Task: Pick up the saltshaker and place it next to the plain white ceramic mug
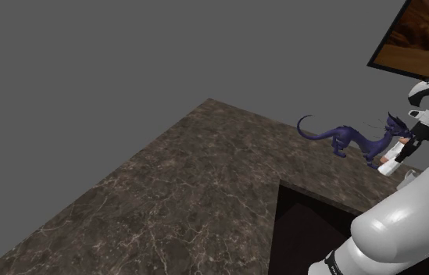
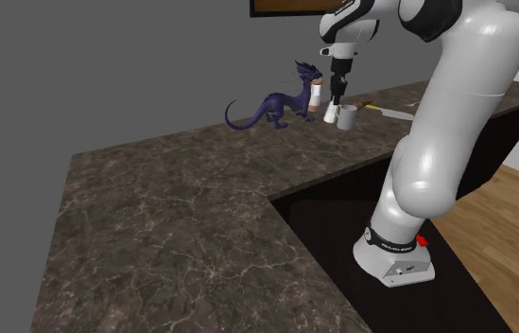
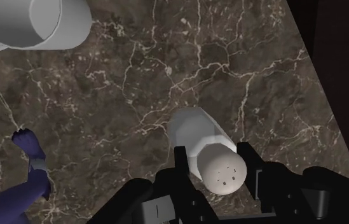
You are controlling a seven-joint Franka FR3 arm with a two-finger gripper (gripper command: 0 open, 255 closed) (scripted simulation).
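A white saltshaker (image 3: 198, 137) with a dotted top sits between my gripper's (image 3: 214, 160) two black fingers (image 3: 180, 164), which are shut on its sides. In the shoulder view the saltshaker (image 1: 388, 164) shows tilted just below the gripper (image 1: 402, 150). I cannot tell whether its base touches the counter. The plain white mug (image 3: 33, 22) stands a short way beyond the shaker; the second exterior view has the mug (image 2: 346, 117) just to the right of the gripper (image 2: 335, 100).
A purple dragon figure (image 2: 271, 109) stands on the dark marbled counter (image 1: 189, 195) close beside the gripper, away from the mug. A dark recess (image 1: 314, 230) cuts into the counter by my stand. A framed picture (image 1: 423, 35) hangs on the grey wall.
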